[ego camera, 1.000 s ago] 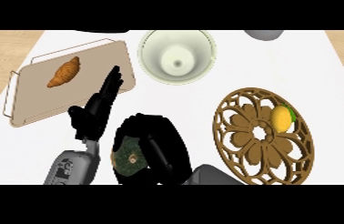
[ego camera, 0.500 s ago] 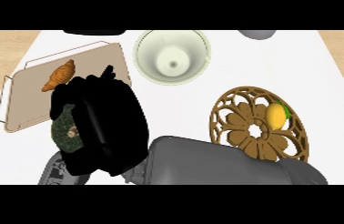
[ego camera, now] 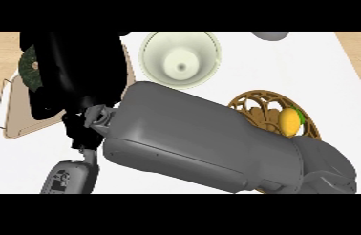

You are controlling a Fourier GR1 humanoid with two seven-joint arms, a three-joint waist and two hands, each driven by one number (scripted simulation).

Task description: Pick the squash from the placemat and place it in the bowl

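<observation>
1. As its grey forearm point(ego camera: 190, 133) has swung further left across the counter point(ego camera: 317, 71), the right hand point(ego camera: 70, 71) now hangs over the tray point(ego camera: 21, 124), far left; it holds the squash.
2. Left hand point(ego camera: 74, 133): near left, mostly hidden; state cannot be told.
3. Squash point(ego camera: 289, 122): off the placemat point(ego camera: 247, 102), far left over the tray, in the right hand.
4. Bowl point(ego camera: 180, 57): far centre, holding nothing.
5. Judgement: squash picked; the hand has travelled left with the squash.
</observation>
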